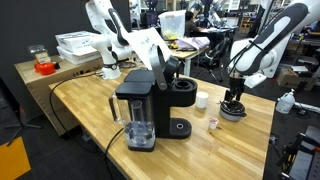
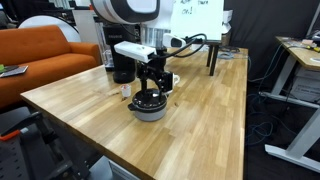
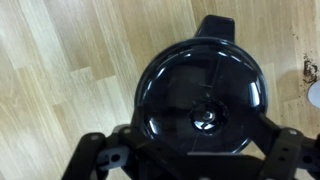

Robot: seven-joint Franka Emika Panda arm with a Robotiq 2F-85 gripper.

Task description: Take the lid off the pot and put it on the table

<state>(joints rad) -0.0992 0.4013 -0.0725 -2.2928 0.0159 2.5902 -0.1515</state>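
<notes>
Two fingers (image 3: pixel 100 158) of the gripper (image 2: pixel 150 92) stand wide apart in the wrist view, one on each side of the dark round lid (image 3: pixel 200 95), holding nothing. The lid sits on the low silver pot (image 2: pixel 148 112), which rests on the wooden table (image 2: pixel 215 115) directly beneath the gripper in both exterior views. Farther along the table stand a small white cup (image 1: pixel 202 99) and the black coffee machine (image 1: pixel 140 110).

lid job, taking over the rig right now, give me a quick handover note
The tool is open and low over the lid; whether they touch cannot be told.
The lid sits on the pot, which stands on the table.
Done: nothing lifted yet.
Left: probably close on the knob, lift the lid, and set it on bare wood beside the pot.
</notes>
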